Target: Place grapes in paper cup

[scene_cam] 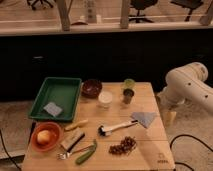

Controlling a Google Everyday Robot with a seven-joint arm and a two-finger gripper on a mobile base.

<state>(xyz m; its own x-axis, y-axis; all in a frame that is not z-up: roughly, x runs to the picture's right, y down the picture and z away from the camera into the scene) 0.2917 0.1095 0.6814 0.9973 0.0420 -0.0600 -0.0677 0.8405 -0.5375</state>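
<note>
The grapes, a flat dark reddish cluster, lie on the wooden table near its front edge, right of centre. The white paper cup stands upright toward the back middle of the table and looks empty. My white arm comes in from the right. My gripper hangs beside the table's right edge, well right of the grapes and the cup, holding nothing I can see.
A green cup and a dark cup stand right of the paper cup. Also on the table: dark bowl, green tray, orange bowl, green pepper, brush, grey cloth.
</note>
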